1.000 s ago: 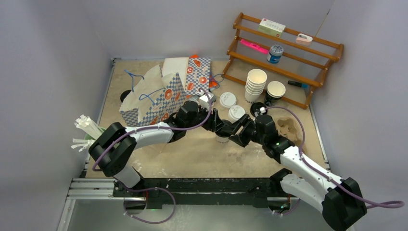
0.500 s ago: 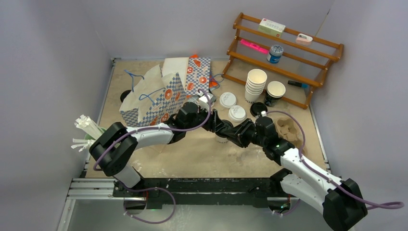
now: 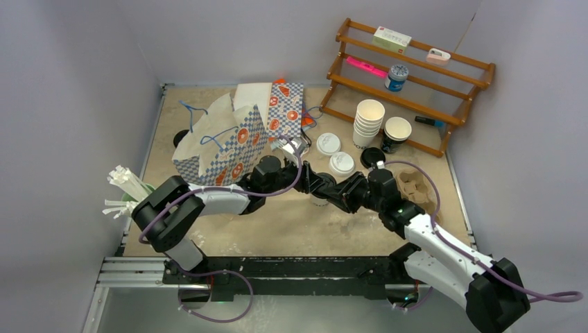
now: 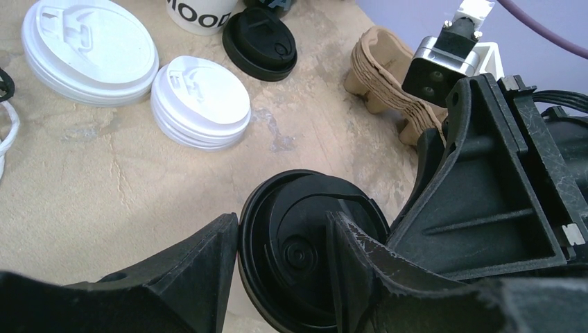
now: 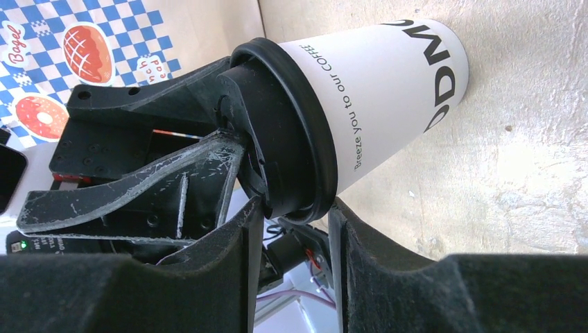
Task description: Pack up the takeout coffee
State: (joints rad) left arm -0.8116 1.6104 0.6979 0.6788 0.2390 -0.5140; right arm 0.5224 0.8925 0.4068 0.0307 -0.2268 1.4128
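While the checked paper bag [image 3: 220, 147] stands at the left, the left gripper [image 4: 281, 232] hangs over the takeout coffee [image 5: 374, 97], jaws half spread across its black lid [image 4: 298, 257]. One finger touches the rim, but I cannot tell whether it truly grips. The takeout coffee stands upright mid-table [image 3: 291, 229], near the white lids [image 4: 201, 100]. From the right, the right gripper [image 5: 295, 208] pinches the lid rim between both fingers. I judge this the step of pressing the lid onto the cup. Next, both arms must let go cleanly. They must leave the coffee standing where it is, without popping the lid.
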